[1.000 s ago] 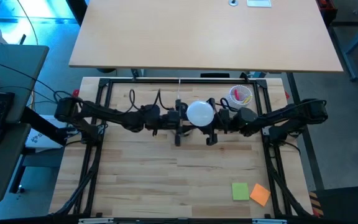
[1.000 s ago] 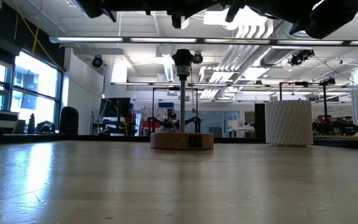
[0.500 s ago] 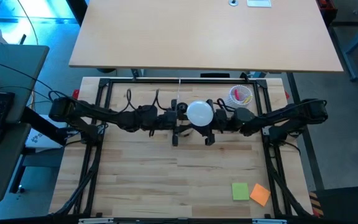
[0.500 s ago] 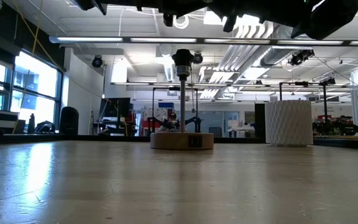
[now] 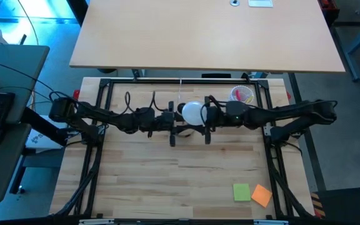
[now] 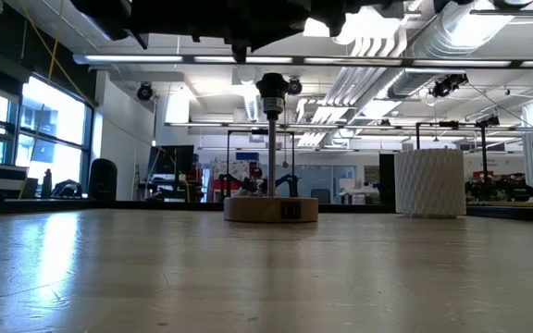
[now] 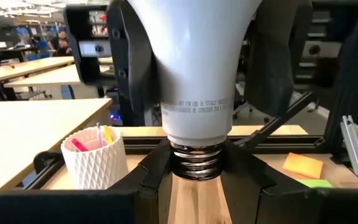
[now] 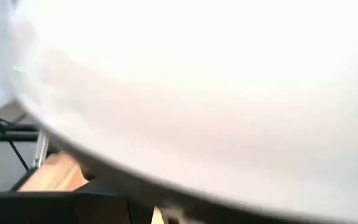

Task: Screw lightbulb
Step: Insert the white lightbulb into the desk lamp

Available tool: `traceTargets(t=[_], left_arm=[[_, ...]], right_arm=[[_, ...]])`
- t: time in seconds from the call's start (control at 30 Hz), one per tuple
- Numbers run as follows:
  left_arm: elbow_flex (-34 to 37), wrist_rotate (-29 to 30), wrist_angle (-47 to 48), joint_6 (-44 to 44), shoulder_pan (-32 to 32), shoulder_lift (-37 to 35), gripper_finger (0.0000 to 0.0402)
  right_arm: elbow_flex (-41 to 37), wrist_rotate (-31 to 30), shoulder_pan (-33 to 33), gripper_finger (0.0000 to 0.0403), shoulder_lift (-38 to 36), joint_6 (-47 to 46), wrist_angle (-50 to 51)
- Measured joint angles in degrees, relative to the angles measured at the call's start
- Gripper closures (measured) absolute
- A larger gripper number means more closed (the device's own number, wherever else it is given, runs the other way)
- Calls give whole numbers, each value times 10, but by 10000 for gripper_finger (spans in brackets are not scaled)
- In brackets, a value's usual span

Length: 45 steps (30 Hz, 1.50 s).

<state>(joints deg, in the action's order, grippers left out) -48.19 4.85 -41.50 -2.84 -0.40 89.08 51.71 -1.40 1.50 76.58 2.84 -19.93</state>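
The lightbulb (image 5: 192, 112) hangs in the air above the back middle of the wooden table (image 5: 186, 175), held between the two arms where they meet. In the left wrist view its white body fills the upper part of the picture, with a line of small print around the neck, and its ribbed metal screw base (image 7: 196, 160) sits squeezed between the two dark fingers (image 7: 160, 167) of the left gripper (image 5: 175, 121), which is clamped on that base. The right gripper (image 5: 206, 117) reaches in from the other side, its fingers on either side of the round globe; whether they press on the glass or stand just off it I cannot tell, since the right wrist view shows little but the white globe (image 8: 216, 93) filling the picture. In the low view the round wooden stand (image 6: 271, 208) rests on the table with its black socket (image 6: 271, 91) upright on a post, below the dark arms. A white ribbed cup (image 5: 242, 95) with pink items stands near the back right corner, and a green note (image 5: 241, 192) and an orange note (image 5: 262, 195) lie touching each other near the front right.
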Motion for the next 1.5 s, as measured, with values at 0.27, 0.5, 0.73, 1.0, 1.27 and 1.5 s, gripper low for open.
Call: traceTargets(t=[0.27, 0.5, 0.73, 1.0, 1.27, 1.5], left_arm=[[39, 1, -56, 18, 3, 0, 306], [41, 7, -53, 17, 4, 0, 307], [41, 43, -3, 21, 5, -1, 257], [43, 127, 161, 50, 1, -14, 173], [44, 184, 245, 43, -27, -67, 182], [43, 267, 329, 41, -54, -133, 188]], right_arm=[[31, -30, 0, 206, -2, 5, 45], [27, -41, 1, 245, 3, -6, 33], [26, -42, -18, 245, 5, -9, 27], [27, 47, -107, 249, 25, -13, -11], [27, 109, -159, 250, 127, -28, -109], [28, 112, -159, 251, 134, -23, -108]])
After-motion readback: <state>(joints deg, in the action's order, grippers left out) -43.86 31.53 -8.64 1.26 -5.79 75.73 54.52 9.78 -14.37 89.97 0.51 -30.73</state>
